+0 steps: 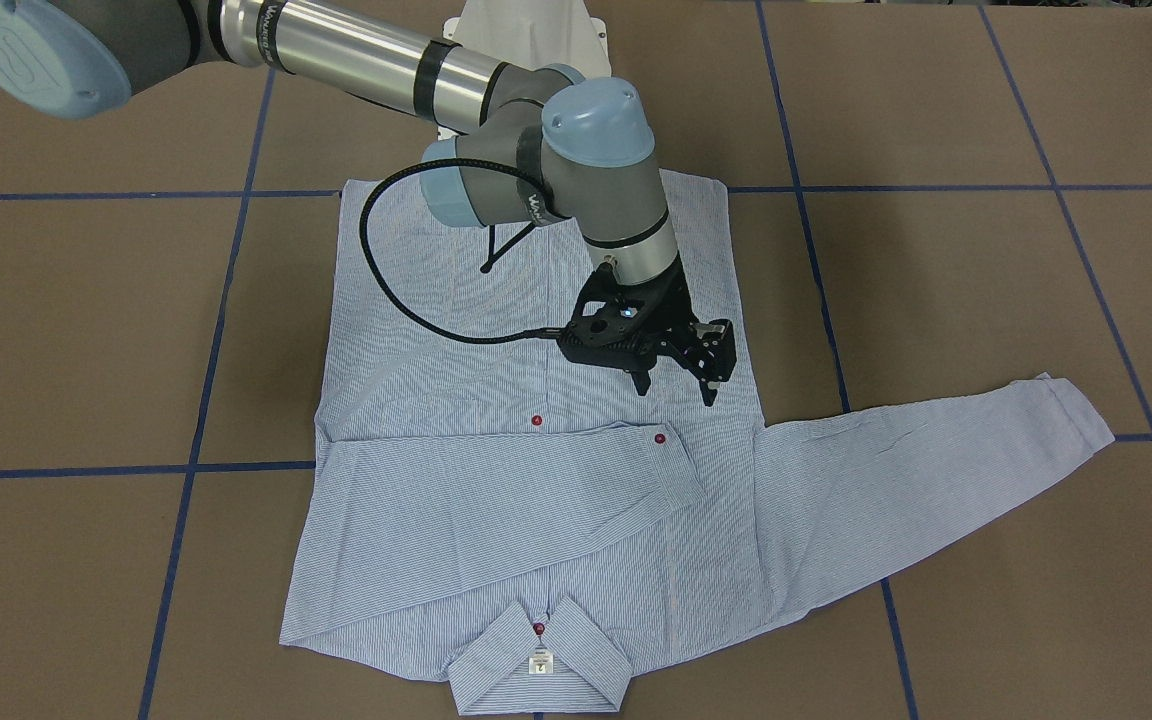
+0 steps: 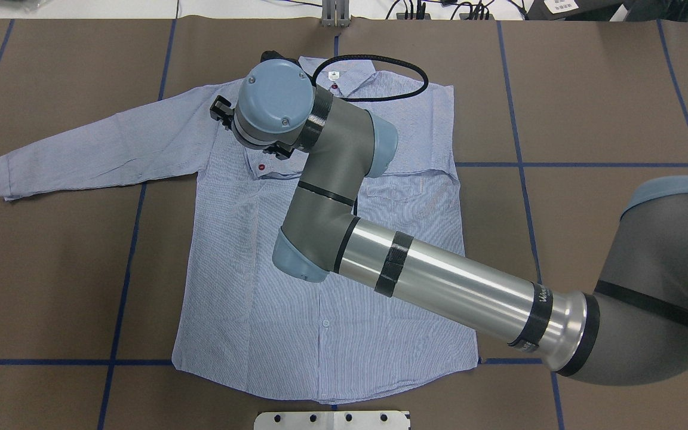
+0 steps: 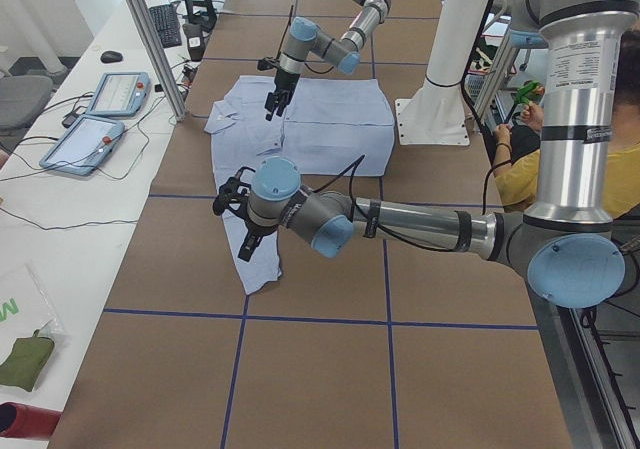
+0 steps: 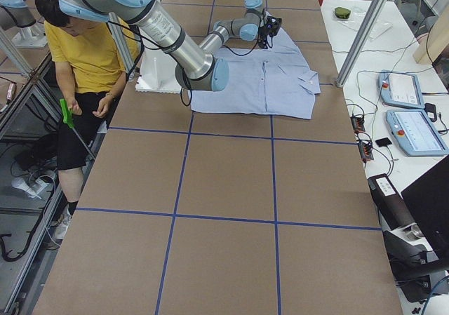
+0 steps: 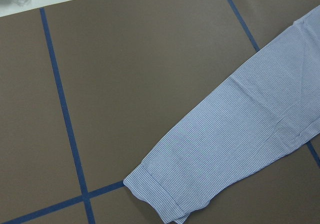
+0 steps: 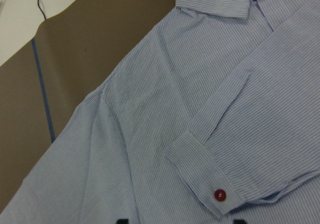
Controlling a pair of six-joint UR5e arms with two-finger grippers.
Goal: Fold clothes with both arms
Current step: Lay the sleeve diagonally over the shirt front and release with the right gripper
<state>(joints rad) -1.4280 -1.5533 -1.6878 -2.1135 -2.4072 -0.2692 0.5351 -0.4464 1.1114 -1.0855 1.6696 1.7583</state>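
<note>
The clothes are one light blue striped shirt (image 1: pixel 496 380) lying flat and buttoned, collar (image 1: pixel 539 655) at the table's far side from the robot. One sleeve is folded across the chest, its cuff (image 1: pixel 671 455) showing a red button. The other sleeve (image 1: pixel 936 470) lies stretched out sideways, its cuff (image 5: pixel 165 194) flat on the table. My right gripper (image 1: pixel 676 390) hovers open just above the shirt, beside the folded cuff, holding nothing. My left gripper (image 3: pixel 246 245) hangs over the stretched sleeve's end; it is open.
Brown table paper with blue tape lines (image 1: pixel 226 300) surrounds the shirt. The white pedestal base (image 2: pixel 332 420) stands at the robot's edge. A person in a yellow top (image 4: pixel 91 48) sits beside the table. Teach pendants (image 3: pixel 100 109) lie on a side table.
</note>
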